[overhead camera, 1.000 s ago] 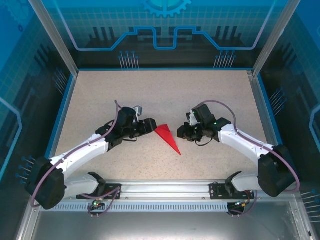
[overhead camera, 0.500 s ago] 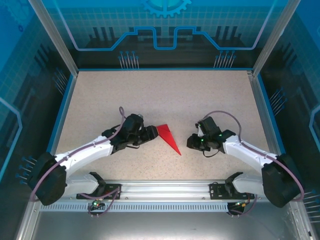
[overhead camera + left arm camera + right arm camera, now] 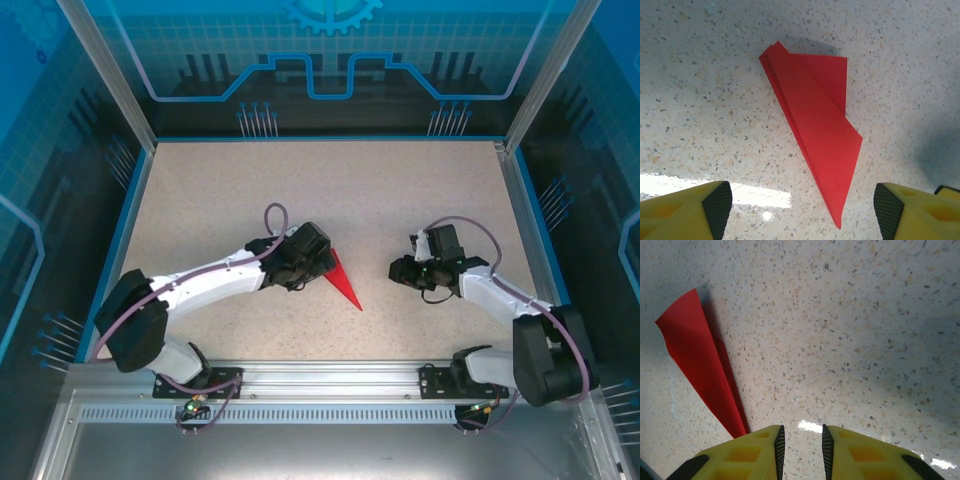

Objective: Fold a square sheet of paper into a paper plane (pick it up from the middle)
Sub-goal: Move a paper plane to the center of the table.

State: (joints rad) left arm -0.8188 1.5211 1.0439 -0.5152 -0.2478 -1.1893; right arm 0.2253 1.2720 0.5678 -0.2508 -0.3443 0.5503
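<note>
As paper plane (image 3: 815,125) lies untouched, left end effector (image 3: 802,202) spread wide, right end effector (image 3: 801,445) parted a sliver, both empty.

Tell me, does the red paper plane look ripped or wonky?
No rips show. The paper plane lies on the table but looks wonky: at its blunt end the folded layers do not line up, so an extra edge peeks out.

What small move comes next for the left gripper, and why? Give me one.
Probably lower the left gripper straight down and close on the paper plane's middle. Its fingers stand wide open above the table, with the plane lying on it between them, untouched. The right gripper stands apart, holding nothing.
</note>
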